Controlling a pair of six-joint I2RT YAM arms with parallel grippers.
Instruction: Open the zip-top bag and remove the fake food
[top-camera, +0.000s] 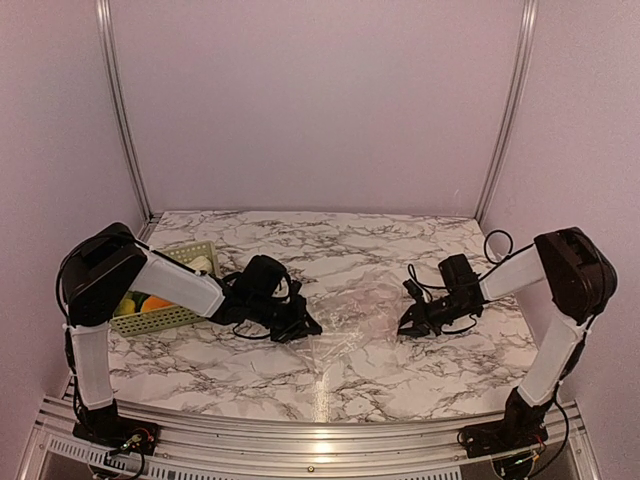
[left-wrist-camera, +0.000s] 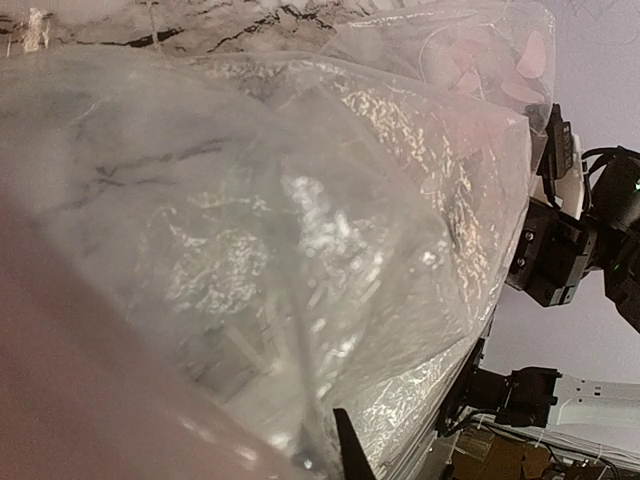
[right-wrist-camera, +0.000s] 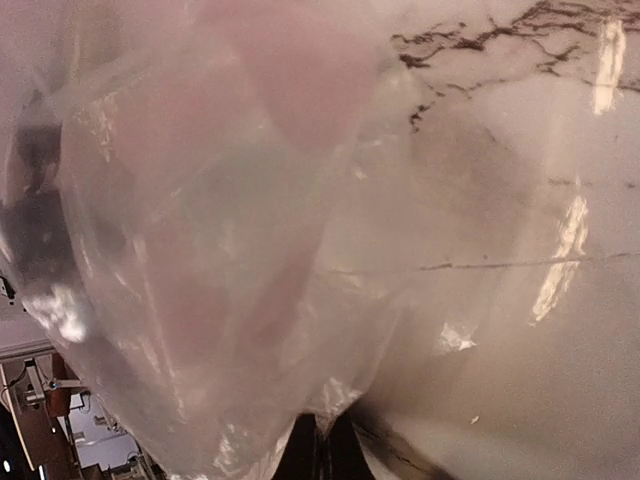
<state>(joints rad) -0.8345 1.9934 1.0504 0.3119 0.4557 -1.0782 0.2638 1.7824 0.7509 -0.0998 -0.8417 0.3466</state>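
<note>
Crinkly film of the zip-top bag (left-wrist-camera: 330, 250) hangs right against both my wrist cameras. It lies on the marble table (top-camera: 400, 240), stretched between my left gripper (top-camera: 308, 328) and right gripper (top-camera: 408, 324). My right jaws are pressed together on a gathered fold of it. Whether my left jaws are closed I cannot tell, as only one dark fingertip (left-wrist-camera: 350, 455) shows. Yellow and orange fake food (top-camera: 148, 302) sits in the green basket (top-camera: 192, 252), partly hidden by my left arm.

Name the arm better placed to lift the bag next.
Right, probably: the right tool looks pinched on the zip-top bag in its wrist view. The left tool sits at the bag's edge, grip unclear.
</note>
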